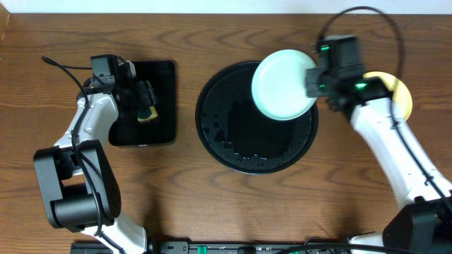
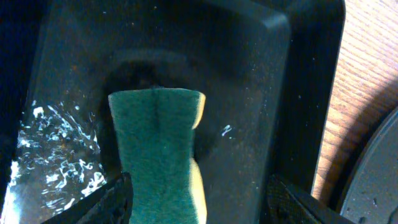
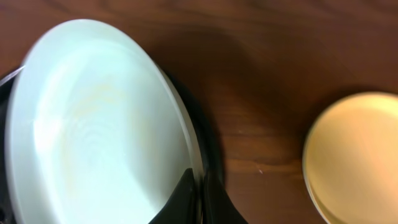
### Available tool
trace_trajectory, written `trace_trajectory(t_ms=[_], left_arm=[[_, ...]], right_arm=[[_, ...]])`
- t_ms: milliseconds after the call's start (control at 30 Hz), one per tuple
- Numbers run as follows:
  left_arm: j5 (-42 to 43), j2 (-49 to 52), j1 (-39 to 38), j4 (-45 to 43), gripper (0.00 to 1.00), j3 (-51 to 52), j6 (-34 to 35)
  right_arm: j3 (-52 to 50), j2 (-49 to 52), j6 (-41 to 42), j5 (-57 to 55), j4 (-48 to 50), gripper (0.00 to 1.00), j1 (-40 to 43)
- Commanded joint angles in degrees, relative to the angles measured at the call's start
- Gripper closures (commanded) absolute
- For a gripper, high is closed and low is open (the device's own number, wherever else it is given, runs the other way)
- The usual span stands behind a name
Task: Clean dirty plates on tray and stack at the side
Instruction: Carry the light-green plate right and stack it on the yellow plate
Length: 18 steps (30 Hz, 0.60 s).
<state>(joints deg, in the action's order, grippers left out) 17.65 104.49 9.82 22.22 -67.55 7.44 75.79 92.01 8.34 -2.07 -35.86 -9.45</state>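
Observation:
My right gripper is shut on the rim of a pale mint-blue plate and holds it tilted above the far right part of the round black tray. In the right wrist view the plate fills the left side, pinched between my fingers. A pale yellow plate lies on the table to the right, partly under my right arm; it also shows in the right wrist view. My left gripper is open above a green and yellow sponge, not squeezing it.
The sponge lies in a small rectangular black tray at the left, with wet foam on its surface. Water droplets dot the round tray. Bare wooden table surrounds both trays.

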Motion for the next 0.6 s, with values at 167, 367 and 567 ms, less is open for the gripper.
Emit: trace_trajectory(t_ms=[167, 367, 567], left_arm=[[-0.3, -0.2, 0.1, -0.7, 0.30, -0.2, -0.6], [-0.4, -0.4, 0.1, -0.6, 0.22, -0.2, -0.6], [-0.4, -0.4, 0.1, -0.7, 0.18, -0.2, -0.6]], right_arm=[[0.3, -0.8, 2.1, 11.8, -3.6, 0.98, 20.5], [0.3, -0.8, 0.6, 10.8, -3.6, 0.99, 31.3], [0.3, 0.5, 0.2, 9.4, -2.9, 0.99, 37.0]])
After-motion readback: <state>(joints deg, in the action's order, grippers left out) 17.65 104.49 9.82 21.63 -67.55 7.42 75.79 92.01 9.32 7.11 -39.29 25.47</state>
